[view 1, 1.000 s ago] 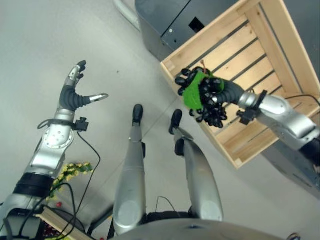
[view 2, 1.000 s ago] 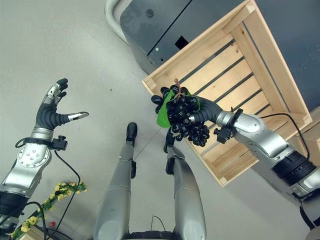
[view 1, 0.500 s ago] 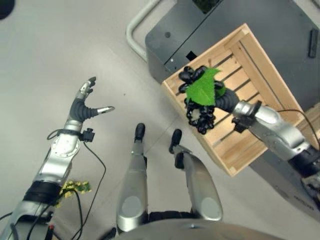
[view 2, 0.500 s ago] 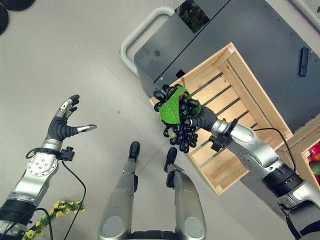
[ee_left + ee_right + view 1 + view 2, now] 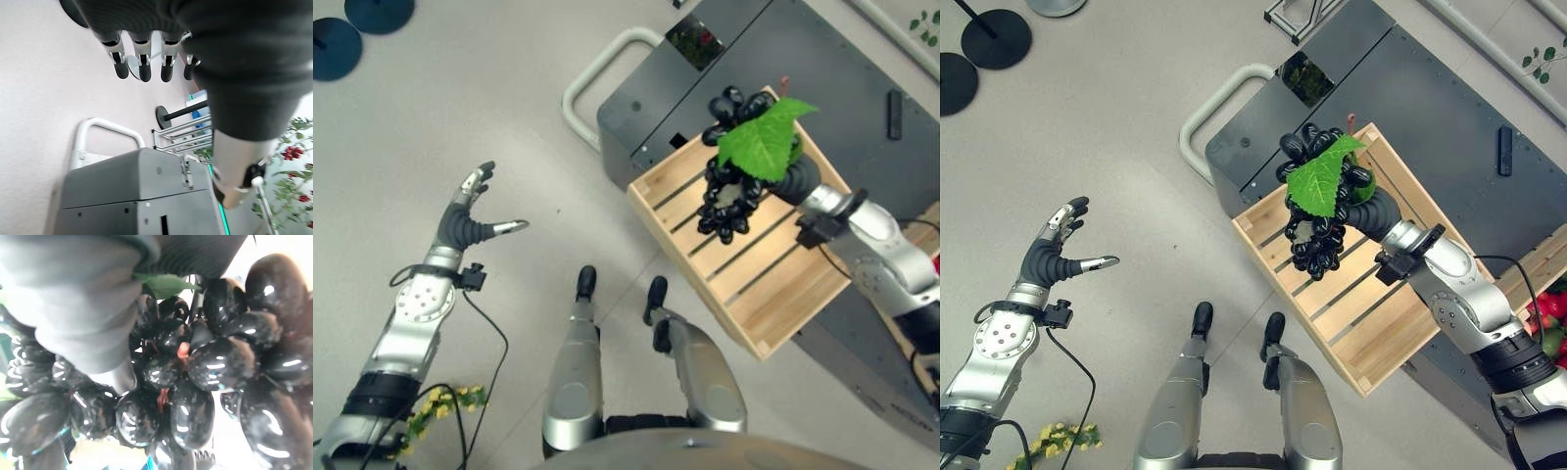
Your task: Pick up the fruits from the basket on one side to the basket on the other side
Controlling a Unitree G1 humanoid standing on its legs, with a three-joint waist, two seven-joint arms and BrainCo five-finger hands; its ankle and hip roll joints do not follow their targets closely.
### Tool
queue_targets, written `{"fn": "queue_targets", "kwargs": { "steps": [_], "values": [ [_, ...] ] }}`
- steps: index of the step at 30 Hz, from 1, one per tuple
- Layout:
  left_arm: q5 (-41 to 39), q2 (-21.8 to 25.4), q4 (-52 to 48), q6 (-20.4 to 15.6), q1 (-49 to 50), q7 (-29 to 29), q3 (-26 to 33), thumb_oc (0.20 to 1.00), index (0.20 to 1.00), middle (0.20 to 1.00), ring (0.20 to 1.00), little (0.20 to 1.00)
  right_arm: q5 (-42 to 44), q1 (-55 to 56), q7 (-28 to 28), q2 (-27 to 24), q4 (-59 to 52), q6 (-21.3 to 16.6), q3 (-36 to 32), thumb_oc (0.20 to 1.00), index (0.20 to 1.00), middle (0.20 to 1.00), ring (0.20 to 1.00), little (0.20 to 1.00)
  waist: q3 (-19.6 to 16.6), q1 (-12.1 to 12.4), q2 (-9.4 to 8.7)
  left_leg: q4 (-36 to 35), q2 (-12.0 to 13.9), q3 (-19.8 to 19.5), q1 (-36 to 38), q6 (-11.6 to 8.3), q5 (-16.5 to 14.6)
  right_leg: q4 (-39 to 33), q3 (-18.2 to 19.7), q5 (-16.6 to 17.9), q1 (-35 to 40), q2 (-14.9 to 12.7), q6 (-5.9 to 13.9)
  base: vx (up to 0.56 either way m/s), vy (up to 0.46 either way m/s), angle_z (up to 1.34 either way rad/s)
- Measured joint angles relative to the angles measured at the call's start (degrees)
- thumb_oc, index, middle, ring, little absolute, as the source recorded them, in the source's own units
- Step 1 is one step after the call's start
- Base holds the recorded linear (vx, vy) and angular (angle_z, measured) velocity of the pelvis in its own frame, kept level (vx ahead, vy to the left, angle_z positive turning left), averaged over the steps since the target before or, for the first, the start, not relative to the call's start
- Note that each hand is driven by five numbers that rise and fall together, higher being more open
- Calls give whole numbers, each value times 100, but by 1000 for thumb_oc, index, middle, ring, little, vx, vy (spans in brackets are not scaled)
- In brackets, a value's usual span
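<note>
At the far left the left hand (image 5: 470,211) hangs over bare grey floor (image 5: 431,108), palm facing inward, its fingers straight and fanned apart with the thumb pointing off to the side, and nothing in it; the left wrist view shows the same fingers (image 5: 142,58) in a loose row with open air past them. Below that arm a sprig of small yellow flowers (image 5: 445,403) lies at the lower left edge. Two dark round stand bases (image 5: 357,29) sit on the floor at the upper left corner. Toward the middle stands a dark grey cart (image 5: 1430,108) with a pale looped handle (image 5: 1219,103) at its left end, and on it rests a slatted wooden crate (image 5: 759,284), set at an angle, its slats bare. Above the crate's upper left part the right hand (image 5: 1371,208) holds a bunch of dark grapes (image 5: 1317,235) with a large green leaf (image 5: 1317,181) on top; the bunch hangs from the hand, clear of the slats, over the inside of the crate. The right wrist view shows glossy black grapes (image 5: 195,377) pressed close against the hand's ribbed cover with fingers curled round them. At the far right a small dark oblong object (image 5: 1504,150) lies on the cart top, and red fruit (image 5: 1547,313) shows at the right edge beside another wooden edge.
</note>
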Motion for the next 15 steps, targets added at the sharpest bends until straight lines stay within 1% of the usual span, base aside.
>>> {"fn": "queue_targets", "kwargs": {
  "steps": [1,2,3,4,5,6,8,9,11,12,15],
  "values": [
    [0,0,0,0,0,0,0,1000,1000,1000,1000,1000,0,0,0,0,0,0,0,200,200,200,200,200,0,0,0,0,0,0,0,0,0,0,0,0,0,0,0,34,28,0],
    [-215,76,-179,-1,34,-230,-12,1000,1000,1000,1000,1000,6,53,-4,-9,2,-3,-70,200,200,200,200,200,-223,-12,-11,-19,13,-3,103,3,-48,-105,-3,6,142,25,4,57,35,-2],
    [-285,132,-221,3,23,-305,-13,1000,1000,1000,1000,1000,6,70,0,-21,2,-3,-72,200,200,200,200,200,-320,-16,-17,-22,15,-3,106,3,-55,-126,1,10,150,34,5,57,35,-2],
    [-285,132,-221,3,23,-305,-13,1000,1000,1000,1000,1000,6,70,0,-21,2,-3,-72,200,200,200,200,200,-320,-16,-17,-22,15,-3,106,3,-55,-126,1,10,150,34,5,64,26,-6],
    [-671,802,-410,43,118,-692,-37,1000,1000,1000,1000,1000,6,83,0,-88,27,-1,-78,200,200,200,200,200,-461,-28,-66,-97,56,4,370,-13,-88,-316,10,50,453,96,6,64,26,-5],
    [-1032,1092,-461,109,147,-935,-65,1000,1000,1000,1000,1000,6,172,2,-115,45,-2,-76,200,200,200,200,200,-747,-81,-77,-137,71,9,402,-26,-112,-436,17,42,518,121,41,100,39,-6],
    [-1665,1611,-586,232,208,-1333,-165,1000,1000,1000,1000,1000,3,168,-1,-182,92,-3,-31,200,200,200,200,200,-986,-129,-135,-198,105,77,468,-29,-113,-562,30,68,615,154,55,60,21,-4],
    [-2138,2111,-724,380,257,-1669,-198,1000,1000,1000,1000,1000,0,174,-1,-228,168,-6,-18,200,200,200,200,200,-1090,-148,-197,-285,129,119,661,-30,-114,-725,37,125,830,195,57,48,14,-7],
    [-2514,2251,-742,409,238,-1855,-284,1000,1000,1000,1000,1000,0,175,-20,-269,262,-10,70,200,200,200,200,200,-1362,-173,-226,-334,129,142,683,-36,-134,-808,75,130,847,195,67,65,19,-13],
    [-2873,2399,-745,500,125,-2053,-464,1000,1000,1000,1000,1000,0,156,-31,-361,269,-12,124,200,200,200,200,200,-1463,-187,-261,-405,132,155,777,-29,-130,-919,120,185,938,217,91,94,18,-15],
    [-3240,2900,-759,698,4,-2329,-775,1000,1000,1000,1000,1000,-2,138,-36,-458,278,-14,334,200,200,200,200,200,-1616,-257,-408,-477,166,240,907,-34,-134,-1067,168,233,1078,260,122,63,10,-11]
  ]
}}
